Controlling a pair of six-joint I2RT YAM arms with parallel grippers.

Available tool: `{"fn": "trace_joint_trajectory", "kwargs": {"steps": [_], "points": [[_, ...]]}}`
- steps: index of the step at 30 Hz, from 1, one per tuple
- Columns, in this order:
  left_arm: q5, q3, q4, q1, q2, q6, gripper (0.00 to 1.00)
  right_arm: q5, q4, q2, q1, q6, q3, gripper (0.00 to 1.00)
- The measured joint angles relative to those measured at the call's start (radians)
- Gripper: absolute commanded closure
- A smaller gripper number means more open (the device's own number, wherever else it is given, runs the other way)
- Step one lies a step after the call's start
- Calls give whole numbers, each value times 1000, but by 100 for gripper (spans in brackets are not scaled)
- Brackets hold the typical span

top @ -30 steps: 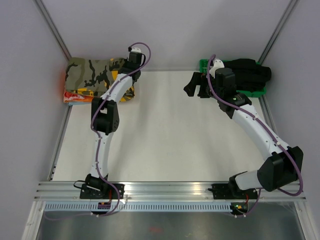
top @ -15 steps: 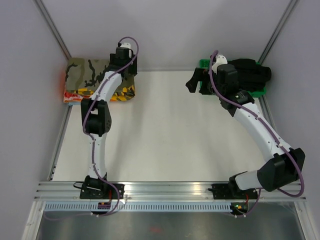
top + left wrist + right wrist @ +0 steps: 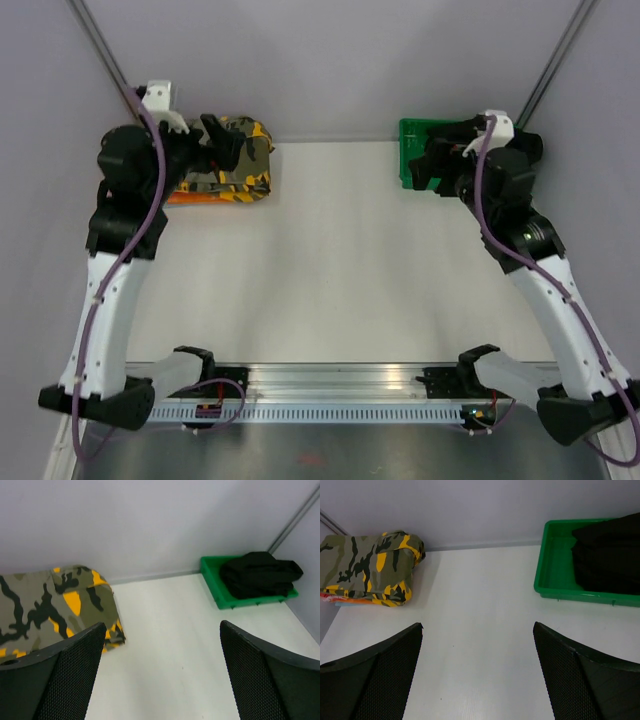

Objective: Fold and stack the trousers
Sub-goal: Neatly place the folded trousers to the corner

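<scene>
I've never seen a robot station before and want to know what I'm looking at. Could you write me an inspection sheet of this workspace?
Surface: white table, flat and matt.
Job's things: camouflage trousers, folded, lying on orange cloths in the far left corner.
Clutter: green tray in the far right corner, holding a black garment.
Pincers: left pincer open, empty; right pincer open, empty; both above the table.
Cables: a purple cable runs along each arm.
Surroundings: plain grey walls; metal rail at the near edge.
</scene>
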Motion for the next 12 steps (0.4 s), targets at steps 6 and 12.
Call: {"fn": "trace_joint_trajectory", "kwargs": {"steps": [6, 12], "points": [[-23, -268, -136, -1, -340, -2, 0, 48, -53, -298, -3, 4, -160, 2], [-74, -482, -253, -1, -610, -31, 0, 68, -128, -493, -3, 43, -344, 2]]}}
